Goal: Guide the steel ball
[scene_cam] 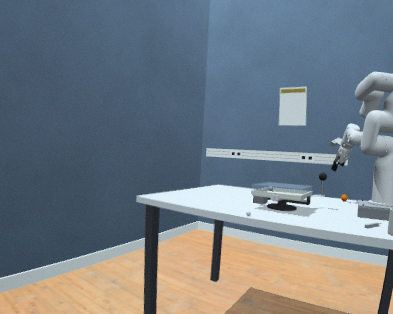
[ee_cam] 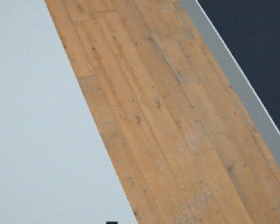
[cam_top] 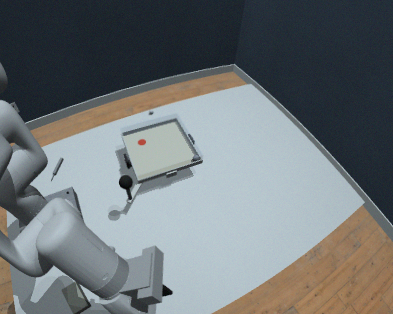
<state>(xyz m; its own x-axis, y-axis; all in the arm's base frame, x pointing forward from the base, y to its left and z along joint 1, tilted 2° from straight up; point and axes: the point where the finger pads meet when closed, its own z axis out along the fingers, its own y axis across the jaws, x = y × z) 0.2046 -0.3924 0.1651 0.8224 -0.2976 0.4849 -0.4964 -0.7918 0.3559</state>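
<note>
Dark blue walls close in behind a pale counter on a wood floor. Your plate sits mid-counter on a pedestal, its red spot near the far-left corner; a small grey speck at the near-right corner may be the ball, though it is too small for you to be sure. The black-knobbed lever stands just beside the plate's near edge. Your end effector hangs wide and empty, well above and apart from it. Push the lever hard and the ball likely overshoots. The stray screwdriver and small bead lie near; brushing either onto the plate spoils the finish. Open room lies right of the plate.
</note>
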